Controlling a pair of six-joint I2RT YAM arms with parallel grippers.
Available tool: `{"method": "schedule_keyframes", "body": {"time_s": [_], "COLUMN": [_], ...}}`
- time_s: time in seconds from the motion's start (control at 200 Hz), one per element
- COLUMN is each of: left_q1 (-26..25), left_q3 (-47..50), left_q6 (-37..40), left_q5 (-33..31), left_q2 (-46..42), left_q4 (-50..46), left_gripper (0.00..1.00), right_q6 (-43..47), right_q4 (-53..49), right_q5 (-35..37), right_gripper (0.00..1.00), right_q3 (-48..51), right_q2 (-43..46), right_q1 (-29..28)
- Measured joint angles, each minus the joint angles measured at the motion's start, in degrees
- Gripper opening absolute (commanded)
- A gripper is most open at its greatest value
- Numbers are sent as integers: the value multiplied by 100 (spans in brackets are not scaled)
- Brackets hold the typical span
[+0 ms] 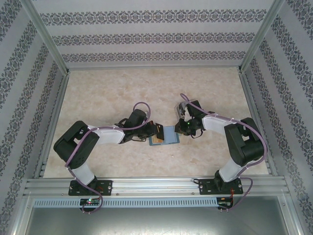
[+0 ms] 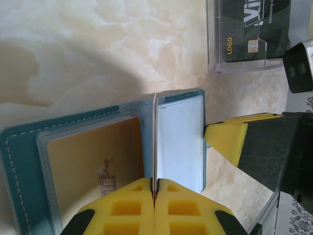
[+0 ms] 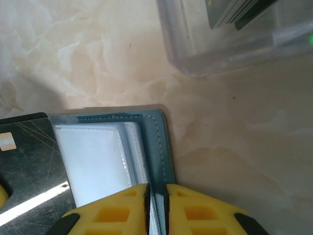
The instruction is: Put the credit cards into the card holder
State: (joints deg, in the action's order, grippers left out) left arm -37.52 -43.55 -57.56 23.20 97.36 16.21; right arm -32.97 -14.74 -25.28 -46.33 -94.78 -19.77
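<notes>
The teal card holder (image 1: 168,135) lies open on the table between my two grippers. My left gripper (image 2: 154,183) is shut on a dark grey credit card (image 2: 154,137), seen edge-on and standing upright over the holder's (image 2: 19,156) middle fold. A tan credit card (image 2: 93,161) sits in the left pocket. In the right wrist view the dark card (image 3: 29,161) shows its face and chip. My right gripper (image 3: 156,188) is part open around the right-hand cover edge of the holder (image 3: 159,142), next to the pale pockets. One of its yellow fingers (image 2: 227,139) shows at the holder's right edge.
A clear plastic box (image 2: 215,49) stands just beyond the holder with a dark card upright inside; its corner (image 3: 220,49) shows in the right wrist view. Metal rails and patterned walls fence the marble table (image 1: 98,98), with open room at the back and left.
</notes>
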Motion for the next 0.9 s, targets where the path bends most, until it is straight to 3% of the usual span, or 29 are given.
{"method": "schedule_keyframes", "body": {"time_s": [0.904], "left_q1": [-273], "left_q3": [107], "left_q6": [-570], "left_q5": [-20], "left_q2": [201], "left_q4": [369], "left_gripper": [0], "right_q6": [-28], "right_q4": [61], "right_q5": [664], "right_gripper": [17], "right_q3": [378], "right_q2": [466], "right_q1": [-487]}}
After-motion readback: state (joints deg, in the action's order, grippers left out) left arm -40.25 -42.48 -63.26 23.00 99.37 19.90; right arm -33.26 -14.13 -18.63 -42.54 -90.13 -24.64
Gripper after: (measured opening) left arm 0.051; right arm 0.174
